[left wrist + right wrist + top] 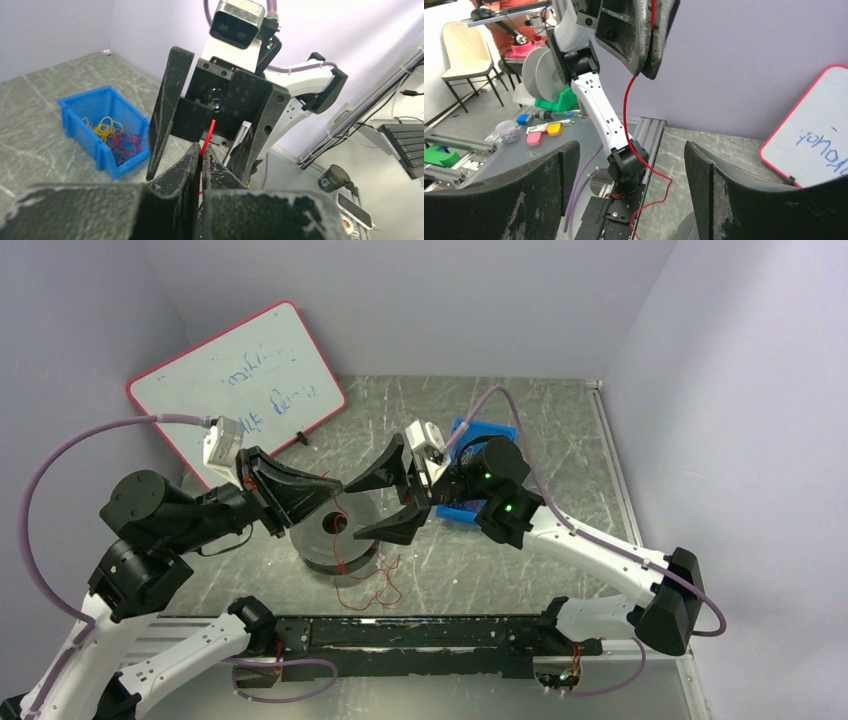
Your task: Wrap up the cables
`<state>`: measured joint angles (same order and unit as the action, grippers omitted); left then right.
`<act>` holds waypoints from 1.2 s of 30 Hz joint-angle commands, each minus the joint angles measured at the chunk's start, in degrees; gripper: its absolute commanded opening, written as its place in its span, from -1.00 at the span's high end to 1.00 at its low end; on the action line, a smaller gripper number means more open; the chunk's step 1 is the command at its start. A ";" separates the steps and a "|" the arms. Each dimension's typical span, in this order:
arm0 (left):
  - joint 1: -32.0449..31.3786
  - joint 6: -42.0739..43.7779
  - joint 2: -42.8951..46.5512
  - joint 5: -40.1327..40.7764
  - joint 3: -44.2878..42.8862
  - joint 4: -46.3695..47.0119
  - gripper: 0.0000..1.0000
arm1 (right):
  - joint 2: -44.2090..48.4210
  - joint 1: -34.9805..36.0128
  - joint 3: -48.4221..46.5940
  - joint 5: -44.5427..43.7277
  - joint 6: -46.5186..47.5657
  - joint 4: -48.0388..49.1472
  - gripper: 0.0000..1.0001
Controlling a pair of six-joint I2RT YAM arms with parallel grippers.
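Two grippers meet nose to nose over the middle of the table [560, 440]. The left gripper [201, 152] has its jaws pressed together on the red wire [626, 100]. Its own wrist camera shows a short red stub poking up out of the pinch. The right gripper [631, 147] faces it with jaws wide apart and the wire between them.

From the right wrist camera the wire hangs down out of the left pinch, kinks sideways, then runs off the bottom edge of the picture, so I can't see where that end goes. In the overhead view the stretch near the fingertips is thin but can be picked out. Also showing is red thread lying across the grey spool [315, 540] and a loose scribble of it on the table just in front of the spool. The fingers of both grippers cover only the edges of the spool from above, and the right wrist camera shows a sliver of it at the bottom edge.

Behind the right wrist sits a blue bin [85, 107], mostly hidden from above by that arm. The left wrist camera sees into it: a tangle of yellow and red wires. The whiteboard [240, 380] leans at the back left; its blue scrawl isn't legible, and the right wrist view crops it.
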<state>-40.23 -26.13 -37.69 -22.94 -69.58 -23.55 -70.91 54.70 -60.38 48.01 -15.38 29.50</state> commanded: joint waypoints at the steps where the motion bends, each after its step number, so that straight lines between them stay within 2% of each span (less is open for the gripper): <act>1: 0.15 -3.84 0.16 -4.62 2.70 8.63 0.86 | -2.01 1.01 -0.64 3.21 -1.11 7.62 -0.57; 5: 0.11 -6.87 0.68 -6.38 6.19 15.20 0.86 | -2.88 1.62 0.26 3.75 -1.10 8.62 -0.37; 16: 0.11 -10.72 1.45 -8.98 9.54 26.05 0.86 | -3.32 2.01 6.54 2.15 -6.75 17.70 -0.15; 24: 0.10 -11.79 2.31 -8.81 11.42 29.41 0.86 | -1.93 2.05 7.88 2.42 -9.60 22.45 0.13; 36: 0.08 -10.96 3.71 -6.80 12.22 29.20 0.86 | 0.56 2.02 10.13 1.96 -13.74 28.53 0.53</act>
<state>-40.23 -37.30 -34.87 -30.24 -58.13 3.27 -72.38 56.40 -51.18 50.59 -27.68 53.60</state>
